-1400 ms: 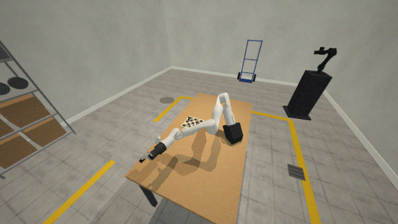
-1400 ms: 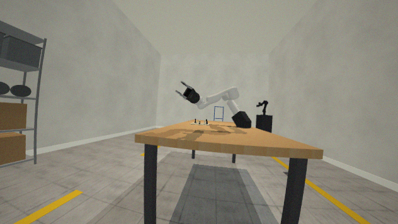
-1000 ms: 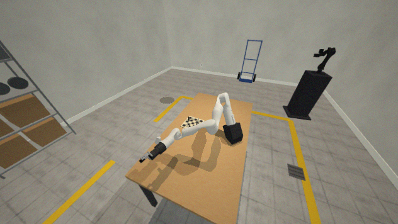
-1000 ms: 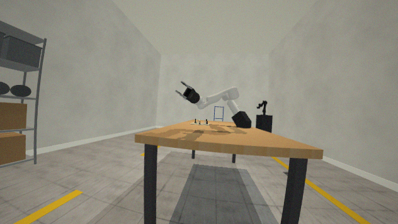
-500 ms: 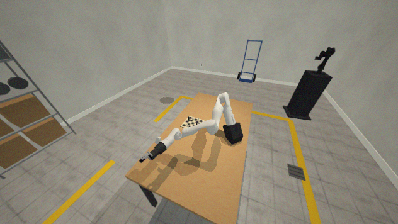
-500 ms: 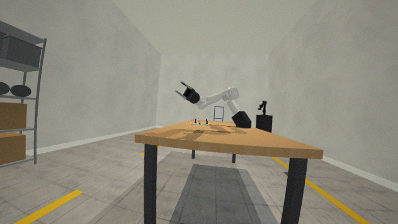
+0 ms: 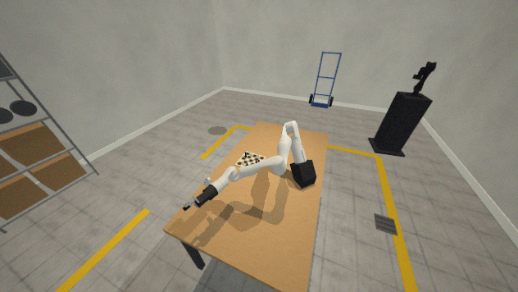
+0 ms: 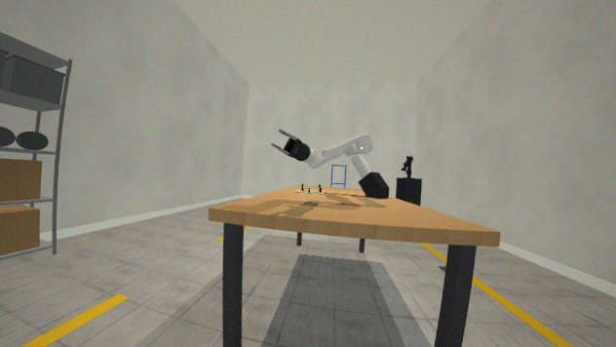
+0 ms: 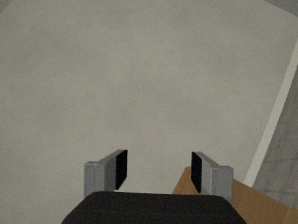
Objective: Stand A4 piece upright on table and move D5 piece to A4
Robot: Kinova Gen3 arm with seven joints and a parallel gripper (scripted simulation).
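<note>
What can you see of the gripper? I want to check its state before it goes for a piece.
The gripper is a black block on the white arm's wrist, with two grey fingers carrying dark inner pads. The jaws stand wide open with nothing between them. It hangs in the air, tilted slightly upward, well above the table and past the chessboard, near the table's edge. It touches nothing, and it points away from the pieces toward the wall.
</note>
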